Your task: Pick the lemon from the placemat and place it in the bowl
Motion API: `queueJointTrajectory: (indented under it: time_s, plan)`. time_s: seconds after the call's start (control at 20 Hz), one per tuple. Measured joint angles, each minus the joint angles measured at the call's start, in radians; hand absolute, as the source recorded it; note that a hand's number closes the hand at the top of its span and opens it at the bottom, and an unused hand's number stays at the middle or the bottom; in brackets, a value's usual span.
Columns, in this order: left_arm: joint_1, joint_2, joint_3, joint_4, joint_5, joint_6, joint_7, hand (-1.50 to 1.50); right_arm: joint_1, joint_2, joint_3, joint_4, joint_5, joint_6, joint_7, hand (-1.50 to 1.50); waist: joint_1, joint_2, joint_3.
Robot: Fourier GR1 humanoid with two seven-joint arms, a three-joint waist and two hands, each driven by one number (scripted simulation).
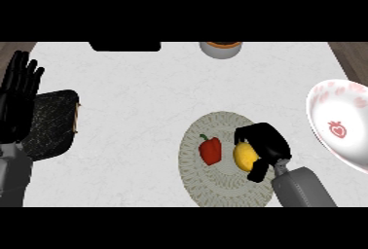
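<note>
lemon (pixel 245 154) on placemat (pixel 224 160), inside right hand (pixel 265 145) fingers, which curl round it. likely light, stiff, waxy-slick; grip across its middle. left hand (pixel 19 92) resting, fingers straight.

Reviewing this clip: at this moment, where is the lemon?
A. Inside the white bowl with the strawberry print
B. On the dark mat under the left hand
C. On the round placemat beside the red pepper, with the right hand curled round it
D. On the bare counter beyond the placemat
C: the lemon lies on the placemat right of the red pepper, with the right hand curled round it.
</note>
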Motion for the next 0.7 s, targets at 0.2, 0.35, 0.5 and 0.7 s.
queueJointTrajectory:
  time_s: [0.2, 0.35, 0.5, 0.7]
  plan:
    - [0.039, 0.012, 0.029, -0.012, 0.001, 0.012, -0.002, 0.0, 0.134, -0.178, -0.156, -0.022, -0.055, -0.03, -0.053, 1.5, -0.05, -0.006, 0.003]
    - [0.065, 0.019, 0.053, -0.015, 0.001, 0.025, -0.002, 0.0, 0.222, -0.324, -0.316, 0.04, -0.101, -0.046, -0.075, 1.5, -0.107, -0.009, 0.006]
    - [0.082, 0.024, 0.068, -0.022, 0.004, 0.029, -0.004, 0.0, 0.289, -0.465, -0.475, 0.12, -0.165, -0.063, -0.144, 1.5, -0.126, -0.01, 0.009]
    - [0.104, 0.018, 0.068, -0.029, 0.011, 0.019, -0.014, 0.0, 0.369, -0.632, -0.673, 0.247, -0.252, -0.105, -0.287, 1.5, -0.12, -0.009, 0.01]
